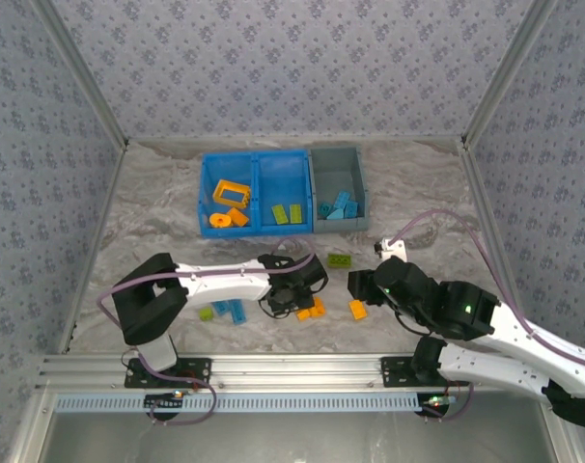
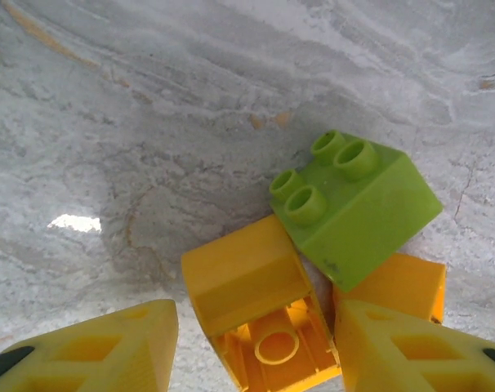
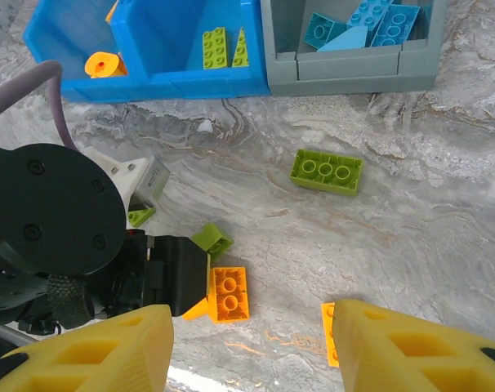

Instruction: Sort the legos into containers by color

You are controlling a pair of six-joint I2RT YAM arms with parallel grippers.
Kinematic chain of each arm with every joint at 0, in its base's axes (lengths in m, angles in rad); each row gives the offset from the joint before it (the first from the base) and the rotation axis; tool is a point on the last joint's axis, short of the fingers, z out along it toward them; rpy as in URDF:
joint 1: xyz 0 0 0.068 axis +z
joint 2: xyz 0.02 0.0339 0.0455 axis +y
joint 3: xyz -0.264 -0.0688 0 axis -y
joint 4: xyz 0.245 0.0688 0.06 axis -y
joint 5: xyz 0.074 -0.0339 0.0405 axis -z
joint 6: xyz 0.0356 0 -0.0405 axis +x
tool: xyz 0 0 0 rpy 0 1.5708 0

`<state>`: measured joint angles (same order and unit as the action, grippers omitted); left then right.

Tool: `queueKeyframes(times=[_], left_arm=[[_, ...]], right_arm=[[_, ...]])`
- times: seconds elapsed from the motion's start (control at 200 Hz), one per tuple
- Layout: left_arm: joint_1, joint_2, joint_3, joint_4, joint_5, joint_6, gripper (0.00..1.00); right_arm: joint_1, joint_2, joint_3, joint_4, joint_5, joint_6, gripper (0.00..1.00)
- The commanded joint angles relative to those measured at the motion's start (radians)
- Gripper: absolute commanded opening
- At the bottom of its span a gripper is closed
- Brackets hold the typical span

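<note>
My left gripper [image 1: 297, 297] [image 2: 256, 327] is low over the table and open. An overturned orange lego [image 2: 260, 306] lies between its yellow fingers [image 2: 109, 351], which stand apart from it. A lime green lego [image 2: 358, 208] leans on that brick and on a second orange lego [image 2: 399, 286]. My right gripper [image 1: 362, 286] [image 3: 251, 327] hangs open above the table with nothing between its fingers. An orange lego [image 3: 328, 331] lies partly hidden by its right finger [image 3: 419, 351]. The blue bin [image 1: 257, 166] holds orange and green pieces. The grey bin [image 1: 337, 159] holds blue ones.
A green lego [image 1: 339, 259] [image 3: 327, 171] lies alone in front of the grey bin. A green lego [image 1: 207, 313] and a blue lego [image 1: 232, 309] lie under the left arm. An orange lego [image 1: 358, 310] sits beside my right gripper. The left arm's black wrist [image 3: 60, 237] is close to my right gripper.
</note>
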<state>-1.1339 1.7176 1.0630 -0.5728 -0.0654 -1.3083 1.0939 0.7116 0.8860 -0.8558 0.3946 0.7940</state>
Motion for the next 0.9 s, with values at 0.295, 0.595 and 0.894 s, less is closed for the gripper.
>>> queueKeyframes(times=[0.295, 0.595, 0.894], left_arm=[[0.004, 0.062, 0.019, -0.015, 0.035, 0.003, 0.54], [-0.005, 0.004, -0.02, -0.043, -0.006, -0.006, 0.3], [0.034, -0.288, -0.004, -0.306, -0.206, 0.052, 0.27]], right_arm=[[0.012, 0.006, -0.016, 0.021, -0.005, 0.014, 0.56], [0.012, 0.009, -0.034, 0.088, -0.1, -0.044, 0.58], [0.023, 0.044, -0.063, 0.365, -0.393, -0.204, 0.62]])
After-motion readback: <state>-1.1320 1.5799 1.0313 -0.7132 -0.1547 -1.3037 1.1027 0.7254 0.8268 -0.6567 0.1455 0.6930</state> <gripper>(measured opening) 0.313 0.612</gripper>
